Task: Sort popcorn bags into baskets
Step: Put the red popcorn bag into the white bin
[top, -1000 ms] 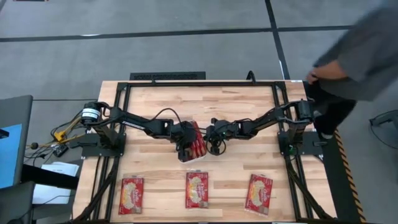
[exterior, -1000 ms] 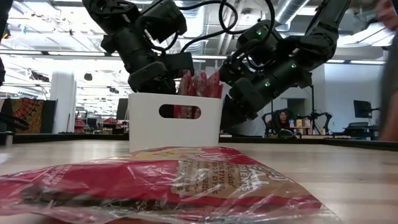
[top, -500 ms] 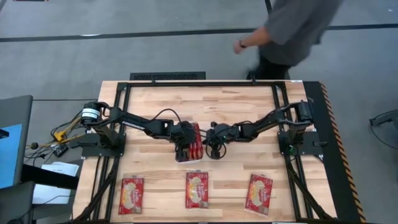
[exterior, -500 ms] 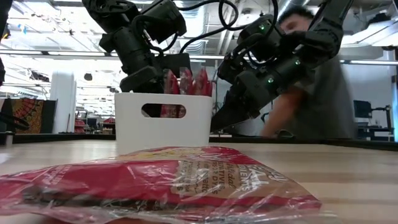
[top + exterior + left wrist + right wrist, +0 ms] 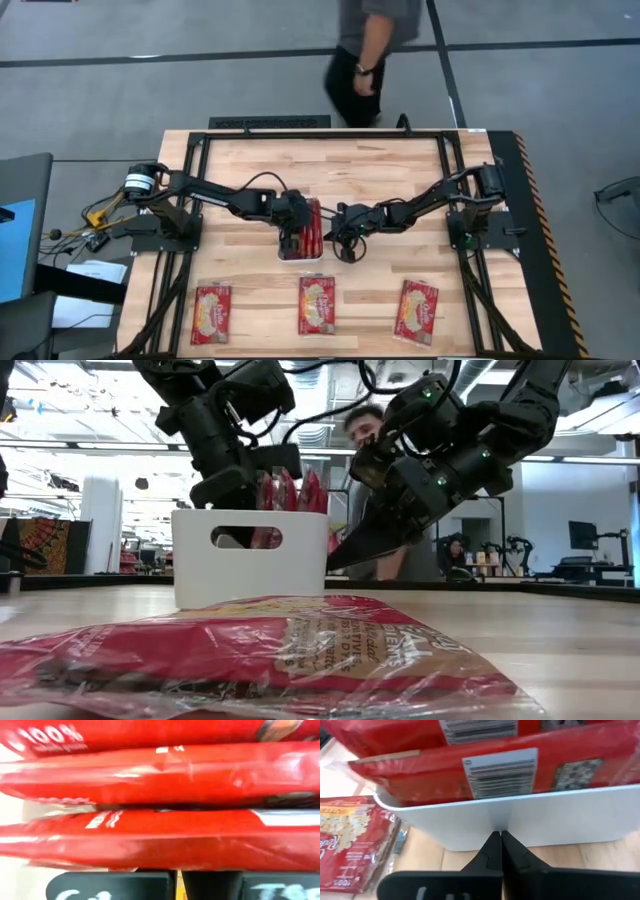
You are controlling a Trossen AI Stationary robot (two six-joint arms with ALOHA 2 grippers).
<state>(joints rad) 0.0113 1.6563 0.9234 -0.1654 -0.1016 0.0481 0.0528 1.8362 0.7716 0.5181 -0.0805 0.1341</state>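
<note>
Your white basket (image 5: pixel 301 247) sits mid-table, stuffed with upright red bags (image 5: pixel 313 225). Left gripper (image 5: pixel 291 222) reaches down beside them, fingers together, holding nothing. Right gripper (image 5: pixel 499 843), pinched shut and empty, touches the basket wall. Three bags (image 5: pixel 317 304) line the near edge; a person (image 5: pixel 368 50) walks behind.

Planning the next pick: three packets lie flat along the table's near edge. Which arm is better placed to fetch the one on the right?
The right arm, probably. Its tool is shut and empty beside the basket, nearer that packet. The left tool is at the packets standing in the basket.
</note>
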